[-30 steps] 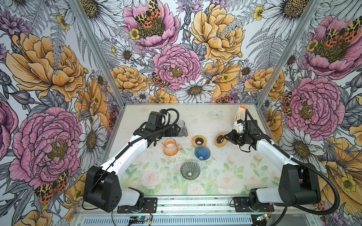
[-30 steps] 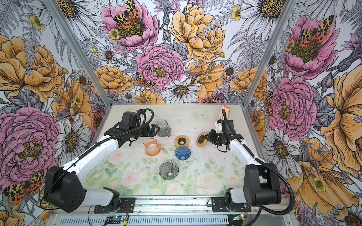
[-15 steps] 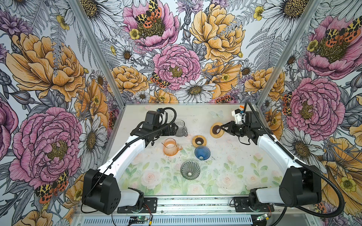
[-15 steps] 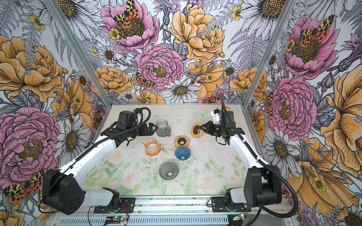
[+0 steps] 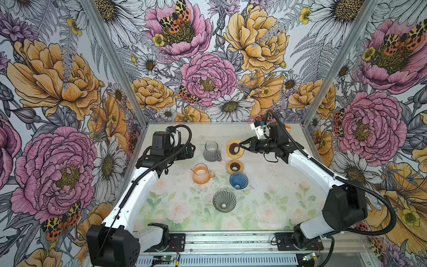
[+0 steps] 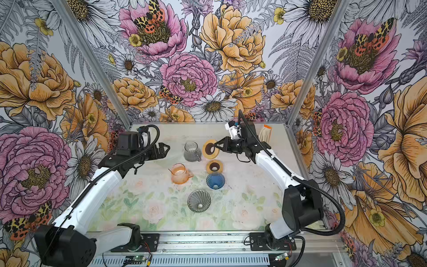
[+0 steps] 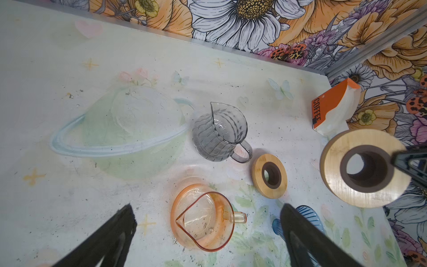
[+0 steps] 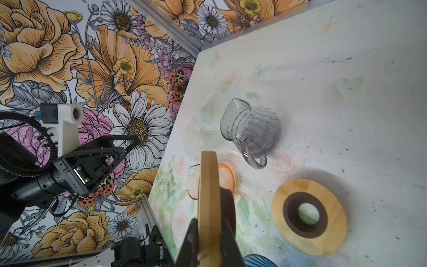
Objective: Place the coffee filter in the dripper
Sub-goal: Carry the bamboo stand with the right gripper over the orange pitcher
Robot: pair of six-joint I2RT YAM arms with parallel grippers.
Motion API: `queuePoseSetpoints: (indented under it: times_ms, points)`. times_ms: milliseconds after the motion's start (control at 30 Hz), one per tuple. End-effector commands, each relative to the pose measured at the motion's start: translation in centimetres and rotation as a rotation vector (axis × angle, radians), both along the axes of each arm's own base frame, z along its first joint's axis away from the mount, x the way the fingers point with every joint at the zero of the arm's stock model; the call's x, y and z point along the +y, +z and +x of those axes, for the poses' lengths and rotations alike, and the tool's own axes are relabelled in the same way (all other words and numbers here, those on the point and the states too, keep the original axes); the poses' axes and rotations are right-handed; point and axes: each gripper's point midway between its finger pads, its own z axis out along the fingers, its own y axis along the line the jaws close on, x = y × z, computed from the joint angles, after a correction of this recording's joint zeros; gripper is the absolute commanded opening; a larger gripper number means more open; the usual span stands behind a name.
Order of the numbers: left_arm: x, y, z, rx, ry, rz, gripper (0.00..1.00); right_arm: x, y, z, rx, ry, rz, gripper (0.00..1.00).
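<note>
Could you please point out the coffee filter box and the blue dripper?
coffee filter box [image 7: 325, 104]: left wrist view, on its orange face.
blue dripper [image 5: 239, 179]: in a top view, on its inner wall.

Held ring [image 8: 208, 185] is hiding much of the orange pitcher [image 8: 227, 176]; frame edge is cutting off the blue dripper [image 8: 258, 262].

Matt pale wood, dark smooth collar, on ring [image 8: 208, 185] nipped in right gripper [image 8: 209, 233]; glossy ribbed smoky glass on pitcher [image 8: 254, 129] just beyond.
</note>
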Motion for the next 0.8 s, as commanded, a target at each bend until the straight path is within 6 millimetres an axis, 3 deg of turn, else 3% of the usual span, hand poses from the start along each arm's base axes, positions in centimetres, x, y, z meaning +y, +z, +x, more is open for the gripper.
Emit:
queuePoseSetpoints:
  times_ms: [0,167,333,767]
  points:
    - [1.2,-1.2,-0.9,0.03,0.028,0.026,0.99,2.9,2.1,0.5,-0.053,0.052,0.095,0.0]
    - [2.2,-1.6,-1.3,0.038,0.057,0.024,0.99,5.9,2.4,1.3,-0.045,0.06,0.298,0.0]
    - [2.7,-1.6,-1.6,0.036,0.07,0.022,0.99,8.8,0.4,0.5,0.005,0.115,0.287,0.0]
    - [3.3,-2.6,-2.0,0.056,0.086,0.023,0.99,13.1,-3.8,-1.1,0.166,0.156,0.332,0.0]
